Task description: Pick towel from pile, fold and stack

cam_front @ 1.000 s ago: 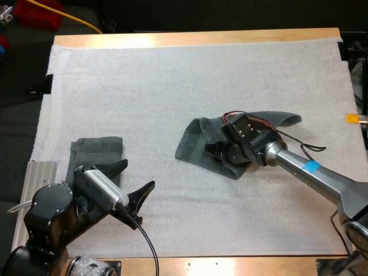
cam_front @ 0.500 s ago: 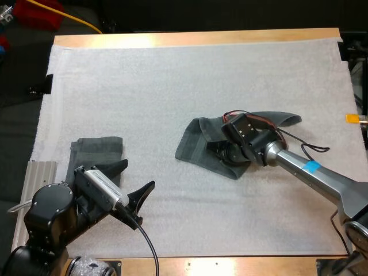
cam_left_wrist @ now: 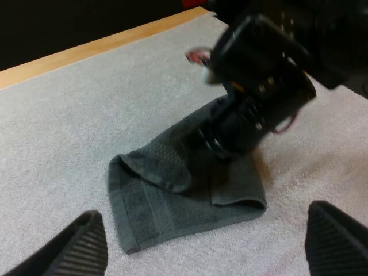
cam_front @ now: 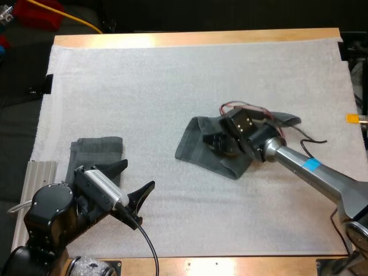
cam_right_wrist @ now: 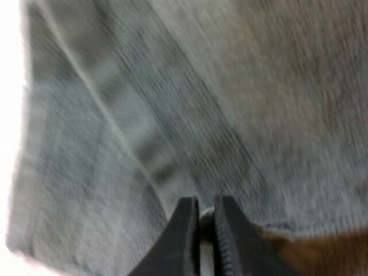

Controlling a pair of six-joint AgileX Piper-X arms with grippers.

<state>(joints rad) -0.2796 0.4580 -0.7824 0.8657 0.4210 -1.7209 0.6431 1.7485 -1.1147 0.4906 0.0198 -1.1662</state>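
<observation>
The right fingers (cam_right_wrist: 185, 230) are closed on a small fold of the towel (cam_front: 192, 144), with a bit of cloth between their tips. This crumpled towel lies on the mat (cam_front: 172, 86), a little right of the middle of the worktop (cam_front: 195, 38). One folded towel (cam_front: 98, 148) already lies at the near left, so I judge that one round is done and the next is only at the pick. Lifting, folding and stacking are left.

The right gripper (cam_front: 217, 142) points left and down into the cloth, and its arm reaches in from the near right. The left fingers (cam_left_wrist: 86, 247) stand wide apart and hold nothing. The left gripper (cam_front: 139, 173) hovers just beside the folded towel, pointing right.
</observation>
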